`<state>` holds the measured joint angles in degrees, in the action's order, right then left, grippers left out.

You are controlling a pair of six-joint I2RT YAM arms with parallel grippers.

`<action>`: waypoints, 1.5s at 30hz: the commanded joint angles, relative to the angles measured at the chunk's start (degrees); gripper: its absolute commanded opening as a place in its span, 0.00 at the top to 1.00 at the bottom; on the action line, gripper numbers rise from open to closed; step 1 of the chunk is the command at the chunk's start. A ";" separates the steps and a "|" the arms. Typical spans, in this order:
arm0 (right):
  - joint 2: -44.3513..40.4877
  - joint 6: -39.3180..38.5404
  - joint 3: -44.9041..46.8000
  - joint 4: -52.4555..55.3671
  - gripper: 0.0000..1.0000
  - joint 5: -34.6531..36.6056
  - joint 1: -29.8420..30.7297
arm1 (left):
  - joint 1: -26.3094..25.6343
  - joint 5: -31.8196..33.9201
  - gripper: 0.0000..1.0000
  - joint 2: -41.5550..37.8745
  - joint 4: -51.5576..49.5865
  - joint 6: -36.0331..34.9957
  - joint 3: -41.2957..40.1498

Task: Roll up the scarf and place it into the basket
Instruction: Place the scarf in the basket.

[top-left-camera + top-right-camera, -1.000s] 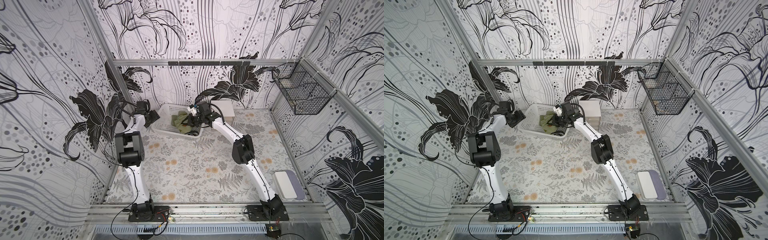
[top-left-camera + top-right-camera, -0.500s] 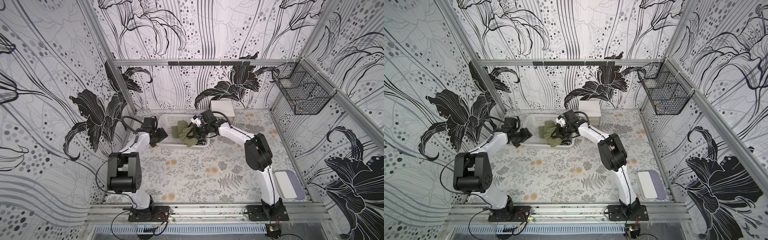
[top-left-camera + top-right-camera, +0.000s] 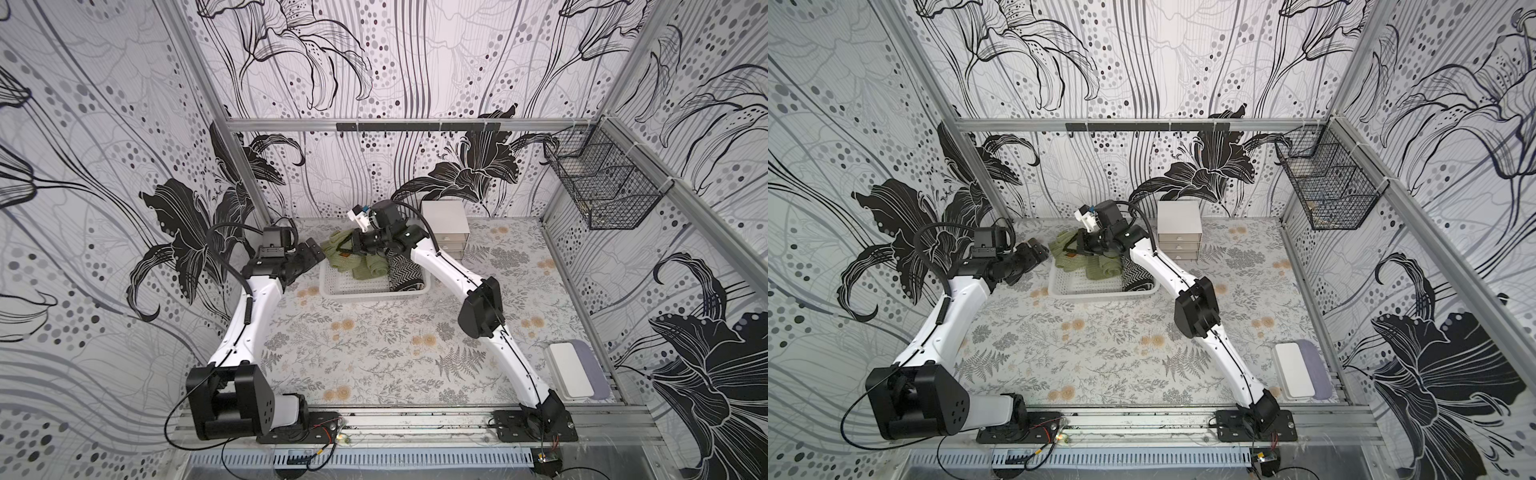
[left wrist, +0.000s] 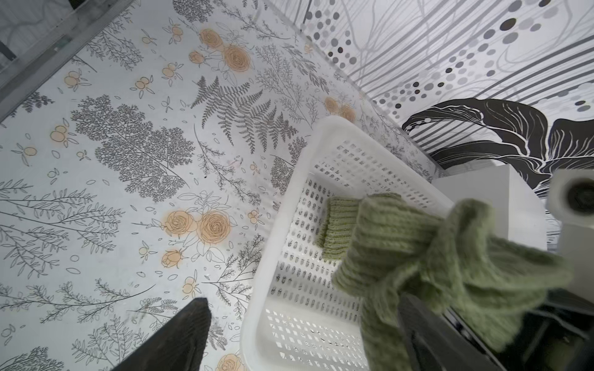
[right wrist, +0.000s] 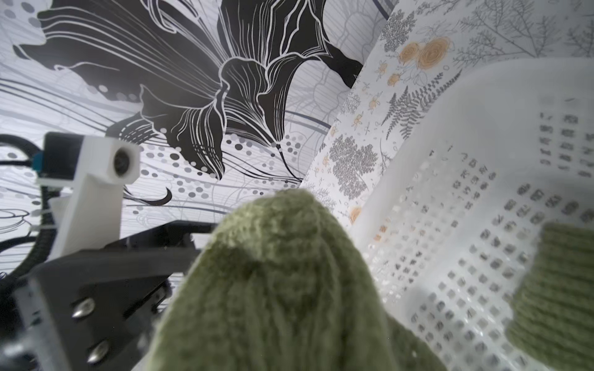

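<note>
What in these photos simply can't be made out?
- Right gripper: tips buried in the green scarf in both top views, behind blurred scarf in the right wrist view.
- Basket: floor under the scarf and zigzag cloth hidden everywhere.
- Wire basket: contents too small, top views.

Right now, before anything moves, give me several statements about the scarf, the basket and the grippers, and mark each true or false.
1. The green scarf lies wholly on the table. False: the right gripper holds it in its fingers, with one end inside the white basket.
2. The left gripper has its fingers spread apart. True.
3. A black-and-white zigzag cloth lies in the basket. True.
4. The drawer unit stands in front of the basket. False: it stands behind it, by the back wall.
</note>
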<state>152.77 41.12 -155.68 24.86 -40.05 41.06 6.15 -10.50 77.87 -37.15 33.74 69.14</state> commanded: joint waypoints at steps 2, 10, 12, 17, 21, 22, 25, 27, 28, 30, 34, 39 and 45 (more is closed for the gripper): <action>8.15 5.01 -4.42 2.00 1.00 2.82 -0.89 | 0.86 -2.77 0.06 1.88 -0.13 -2.31 2.49; 14.80 8.38 -6.26 -6.27 1.00 3.82 -0.88 | -0.74 -11.21 0.03 5.45 5.76 -2.65 2.43; 13.94 8.45 -4.02 -7.67 0.91 4.63 -0.98 | -1.97 -11.81 0.01 6.52 5.51 -3.17 3.41; 13.11 7.21 -3.31 -8.23 0.53 5.99 -0.98 | -4.82 -11.27 0.01 7.45 6.15 -3.32 3.74; 10.86 3.86 -3.39 -5.90 0.43 9.43 -0.72 | -5.46 -10.78 0.01 7.44 5.94 -3.58 2.94; 10.12 2.58 -3.41 -4.70 0.42 10.50 -0.71 | -5.47 -10.49 0.01 7.18 5.91 -3.65 2.67; 8.02 -0.76 -3.17 -1.23 0.38 13.29 -0.65 | -5.46 -9.79 0.01 6.32 5.35 -4.11 2.01; 6.67 -2.21 -2.91 0.41 0.33 14.43 -0.48 | -5.47 -8.99 0.01 5.98 4.91 -4.41 1.57; 6.03 -2.93 -2.73 1.04 0.30 14.81 -0.37 | -5.48 -8.76 0.01 6.11 4.72 -4.42 1.36; 4.65 -3.01 -2.06 0.92 0.28 14.72 -0.20 | -5.46 -8.07 0.01 6.41 4.28 -4.19 1.18; 3.24 -4.47 -2.18 1.62 0.21 15.72 0.25 | -5.50 -6.24 0.01 5.80 5.15 -2.98 0.27; 2.83 -5.73 -2.41 3.15 0.14 18.08 0.25 | -5.45 -5.82 0.01 6.28 4.87 -2.81 0.54; -2.39 -13.38 -0.13 9.40 0.15 19.64 0.29 | -5.53 -5.69 0.01 5.27 4.71 -2.75 -1.21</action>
<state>156.68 33.04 -157.38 28.97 -21.54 41.04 0.67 -17.39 85.01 -33.04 31.11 69.14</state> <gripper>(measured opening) 0.845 0.992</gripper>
